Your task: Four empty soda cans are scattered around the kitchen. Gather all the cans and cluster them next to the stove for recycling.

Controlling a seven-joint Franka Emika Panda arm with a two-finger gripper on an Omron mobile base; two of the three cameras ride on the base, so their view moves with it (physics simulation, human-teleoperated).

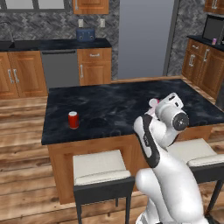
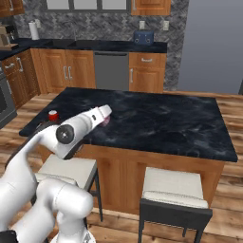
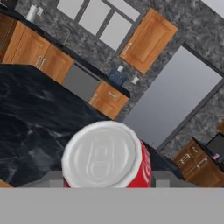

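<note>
My gripper (image 3: 107, 179) is shut on a red-and-white soda can (image 3: 105, 155), whose silver top faces the hand camera between the two fingertips (image 3: 52, 178). In the base views the gripper (image 1: 153, 105) (image 2: 106, 117) hangs low over the near part of the black island top (image 1: 109, 105), and a bit of the held can (image 2: 105, 121) peeks out under the hand. A plain red soda can (image 1: 73, 119) (image 2: 53, 115) stands upright near the island's left front corner. A pale pink can (image 1: 214, 41) sits by the microwave. I cannot tell whether the dark appliance front (image 2: 4, 107) is the stove.
Two white-cushioned stools (image 1: 99, 168) (image 2: 172, 187) stand at the island's near side. A blue toaster (image 1: 85, 34) sits on the back counter right of the dishwasher (image 1: 59, 68). A flat grey panel (image 1: 144, 37) stands behind the island, and a microwave (image 1: 213, 27) is on the right counter.
</note>
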